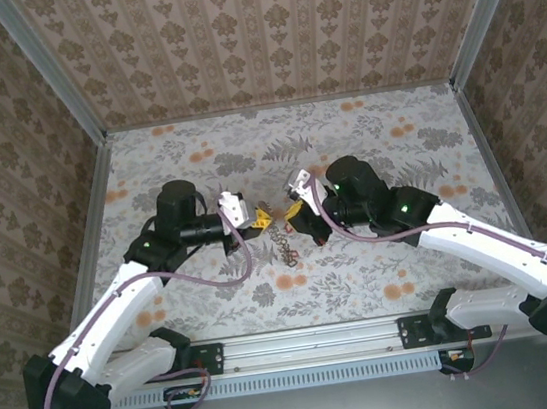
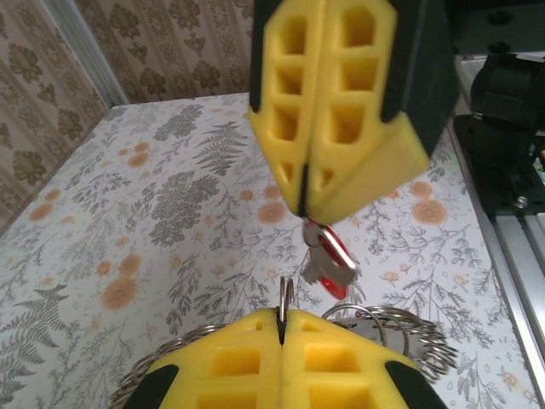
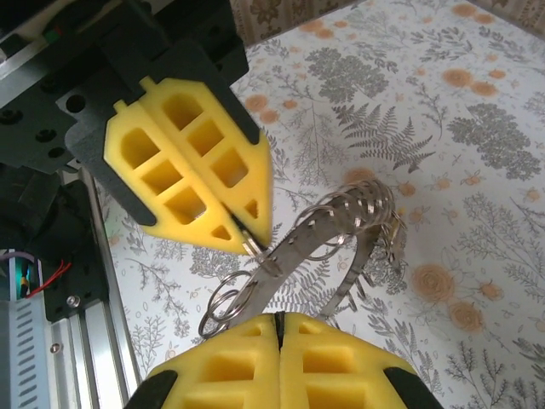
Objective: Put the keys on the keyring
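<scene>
Jaws of the left gripper [image 2: 281, 328] are pressed together on a thin loop of the keyring [image 3: 345, 223], whose metal band trails over the table [image 2: 128, 213]. The right gripper [image 2: 302, 203] pinches a red-headed key [image 2: 330, 257], hanging just above that loop

No text, label, brand mark, number or sign could be read in any of the views.
</scene>
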You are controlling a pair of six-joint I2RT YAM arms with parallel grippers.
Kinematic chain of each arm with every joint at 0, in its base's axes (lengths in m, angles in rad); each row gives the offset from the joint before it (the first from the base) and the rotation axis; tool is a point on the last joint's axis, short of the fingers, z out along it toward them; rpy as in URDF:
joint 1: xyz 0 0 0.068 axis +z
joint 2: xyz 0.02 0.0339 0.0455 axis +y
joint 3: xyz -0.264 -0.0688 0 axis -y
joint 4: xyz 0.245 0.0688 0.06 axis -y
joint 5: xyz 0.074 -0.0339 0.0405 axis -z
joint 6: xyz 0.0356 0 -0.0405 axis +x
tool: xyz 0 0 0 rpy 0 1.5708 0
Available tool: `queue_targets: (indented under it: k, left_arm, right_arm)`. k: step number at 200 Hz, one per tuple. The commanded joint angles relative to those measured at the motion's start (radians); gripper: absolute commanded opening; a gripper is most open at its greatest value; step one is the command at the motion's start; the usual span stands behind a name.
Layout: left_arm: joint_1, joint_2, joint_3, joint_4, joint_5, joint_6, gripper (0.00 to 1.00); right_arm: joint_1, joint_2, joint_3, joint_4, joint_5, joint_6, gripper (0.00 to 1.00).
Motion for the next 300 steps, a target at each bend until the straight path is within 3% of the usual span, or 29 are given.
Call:
queue_targets:
  k: [1, 56, 101, 228, 300]
  left_arm:
    - [-0.009, -0.001, -0.003, 0.081, -0.038, -0.067, 0.0]
    - [-0.038, 0.059, 0.032, 0.093, -0.04, -0.13, 0.0]
    - [-0.051, 0.095, 0.046, 0.199, -0.049, -0.299, 0.0]
    - [-0.071, 0.108, 0.04, 0.216, -0.043, -0.326, 0.0]
    - [-0.075, 0.103, 0.039, 0.269, -0.027, -0.367, 0.0]
  right_arm:
    - [0.014, 0.002, 0.014, 0.017, 0.052, -0.021, 0.0]
    - [0.016, 0.001, -0.007, 0.093, 0.101, -0.005, 0.0]
    - [0.016, 0.015, -0.018, 0.126, 0.093, 0.015, 0.0]
    - [0.018, 0.005, -0.036, 0.158, 0.138, 0.041, 0.0]
    - [0.017, -0.007, -0.062, 0.158, 0.253, 0.041, 0.0]
